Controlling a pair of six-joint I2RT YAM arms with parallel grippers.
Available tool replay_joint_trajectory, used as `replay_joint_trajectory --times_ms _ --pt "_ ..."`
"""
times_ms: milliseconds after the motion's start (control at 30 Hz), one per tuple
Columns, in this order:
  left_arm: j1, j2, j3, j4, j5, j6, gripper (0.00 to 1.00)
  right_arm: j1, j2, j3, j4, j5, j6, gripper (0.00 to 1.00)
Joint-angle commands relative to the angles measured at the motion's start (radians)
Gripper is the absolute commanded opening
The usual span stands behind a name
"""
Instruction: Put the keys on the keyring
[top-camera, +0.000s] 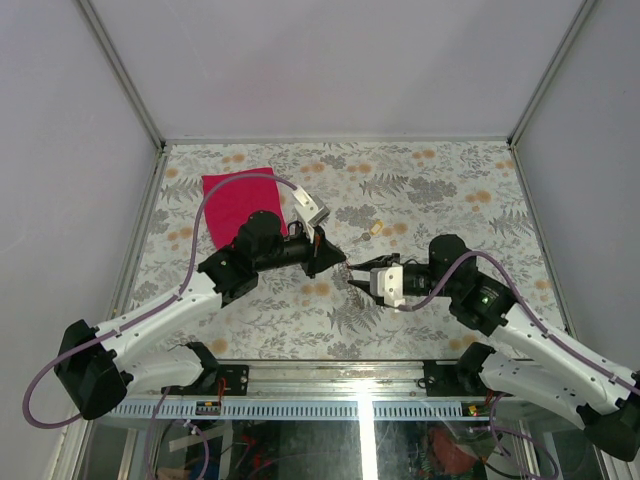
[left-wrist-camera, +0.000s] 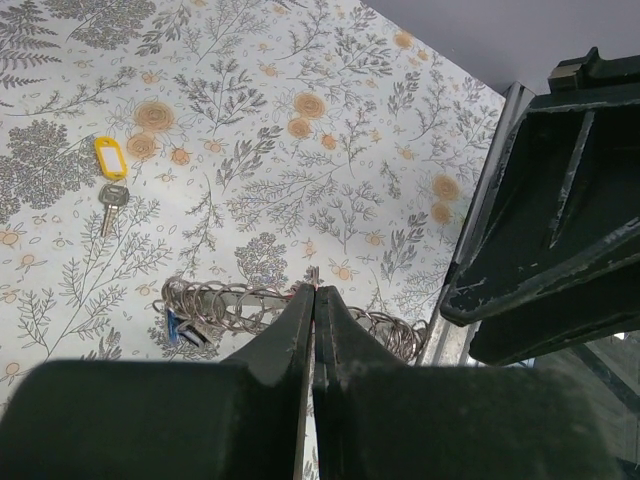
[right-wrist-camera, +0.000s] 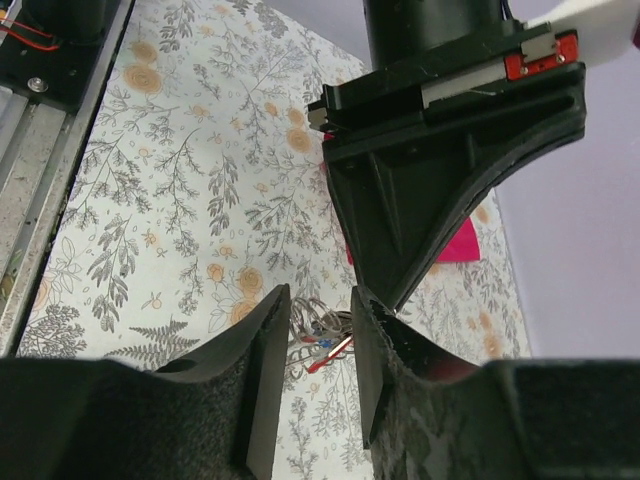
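The keyring (left-wrist-camera: 215, 298) is held in the air above the flower-printed table (top-camera: 450, 330) about midway between the left and right edges and somewhat nearer the near edge than the far one. It shows as a silvery coil with a small blue piece (left-wrist-camera: 176, 326) at one end. The left claw (left-wrist-camera: 314, 300) is pressed fully together, and its tips come down right at the coil's wire. A strand is pinched between them. The right claw (right-wrist-camera: 320, 298) faces it from the other side, tips close to the left one's. Its jaws stand narrowly apart, and the coil shows in the gap beyond the tips, together with a red key head (right-wrist-camera: 336, 348). From the right wrist view it is not clear whether either finger touches the metal. One key with a yellow-orange head (left-wrist-camera: 110, 160) lies flat by itself, apart from the ring, on the side toward the far edge. A pink-red cloth (top-camera: 240, 205) lies flat toward the far left corner, partly under the left arm's cable in the top view.
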Motion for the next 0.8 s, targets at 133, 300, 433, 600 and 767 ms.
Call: replay_joint_trajectory --times_ms 133,300,433,600,767 --pt "-0.001 -0.006 0.033 0.087 0.03 -0.01 0.0 -0.001 0.045 0.091 -0.119 -0.041 -0.145 0.39" --pt "0.0 -0.008 0.031 0.087 0.036 -0.01 0.0 0.0 0.077 0.122 -0.2 -0.033 -0.199 0.4" --pt "-0.001 -0.013 0.03 0.086 0.036 -0.008 0.0 0.0 0.089 0.131 -0.24 -0.012 -0.236 0.39" --pt "-0.001 -0.016 0.028 0.086 0.037 -0.008 0.0 0.0 0.109 0.141 -0.3 0.043 -0.288 0.37" --pt "0.0 -0.016 0.03 0.085 0.041 -0.008 0.0 0.0 0.116 0.135 -0.296 0.084 -0.342 0.32"
